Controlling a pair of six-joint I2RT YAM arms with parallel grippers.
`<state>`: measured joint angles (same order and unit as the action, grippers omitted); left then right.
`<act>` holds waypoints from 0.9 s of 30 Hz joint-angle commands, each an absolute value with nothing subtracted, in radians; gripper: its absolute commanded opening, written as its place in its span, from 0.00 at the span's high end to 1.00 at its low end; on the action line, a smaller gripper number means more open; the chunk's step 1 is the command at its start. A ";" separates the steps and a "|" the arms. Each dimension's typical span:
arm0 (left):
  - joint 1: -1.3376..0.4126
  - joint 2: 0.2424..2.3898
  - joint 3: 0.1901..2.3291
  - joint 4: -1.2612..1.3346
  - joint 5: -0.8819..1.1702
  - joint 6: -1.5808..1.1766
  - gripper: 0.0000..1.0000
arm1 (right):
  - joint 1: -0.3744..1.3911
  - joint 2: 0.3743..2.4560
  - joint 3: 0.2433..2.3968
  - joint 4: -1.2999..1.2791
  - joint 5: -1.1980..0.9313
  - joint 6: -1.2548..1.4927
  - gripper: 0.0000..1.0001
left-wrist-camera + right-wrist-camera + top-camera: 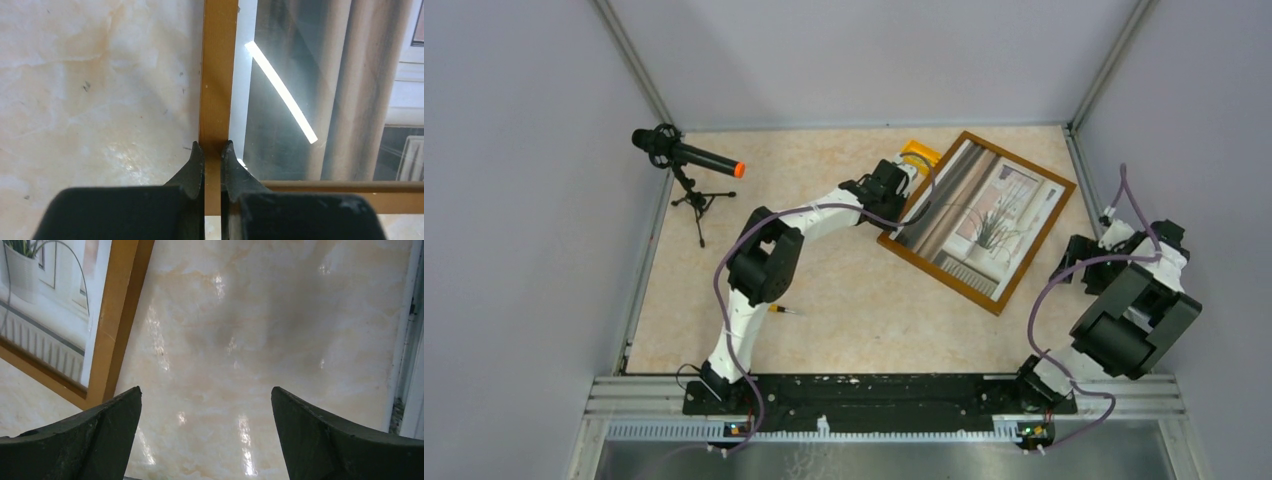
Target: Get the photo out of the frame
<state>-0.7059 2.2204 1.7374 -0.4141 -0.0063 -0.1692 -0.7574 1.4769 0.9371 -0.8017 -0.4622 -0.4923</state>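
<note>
The frame [939,275] lies at an angle on the beige table at the back right, its narrow brown rim up. The photo [984,215] shows inside it: a spiky green plant in a white pot by a window. My left gripper [902,192] is at the frame's left end. In the left wrist view it [213,146] is shut on the rim [218,75] near a corner, with the photo [310,75] under reflecting glass to the right. My right gripper [1072,260] sits just right of the frame. In the right wrist view it [206,390] is open and empty over bare table, with the rim [117,315] and the photo [45,300] to its left.
A black microphone with an orange tip [686,160] stands on a small tripod at the back left. A yellow object [920,154] sits behind the left gripper. A small pen-like item [781,310] lies near the left arm. A metal wall rail [407,340] runs close on the right.
</note>
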 commanded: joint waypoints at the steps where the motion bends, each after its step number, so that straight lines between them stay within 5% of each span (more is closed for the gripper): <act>1: -0.708 2.203 1.640 -0.513 0.089 -0.278 1.00 | -0.740 1.541 1.001 -0.725 -0.544 -0.368 0.01; 9: -0.732 2.160 1.552 -0.443 0.172 -0.300 0.98 | -0.557 1.670 1.018 -0.583 -0.519 -0.228 0.06; 18: -0.786 2.126 1.519 -0.420 0.161 -0.246 0.91 | -0.466 1.848 1.127 -0.505 -0.493 -0.173 0.33; 27: -0.828 2.050 1.404 -0.407 0.093 -0.126 0.70 | -0.362 1.961 1.229 -0.460 -0.439 -0.182 0.54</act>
<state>-0.8082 2.0483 1.4651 -0.3134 0.0853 -0.1875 -0.4343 1.8828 1.2144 -0.5041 -0.4576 -0.1799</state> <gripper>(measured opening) 0.285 0.476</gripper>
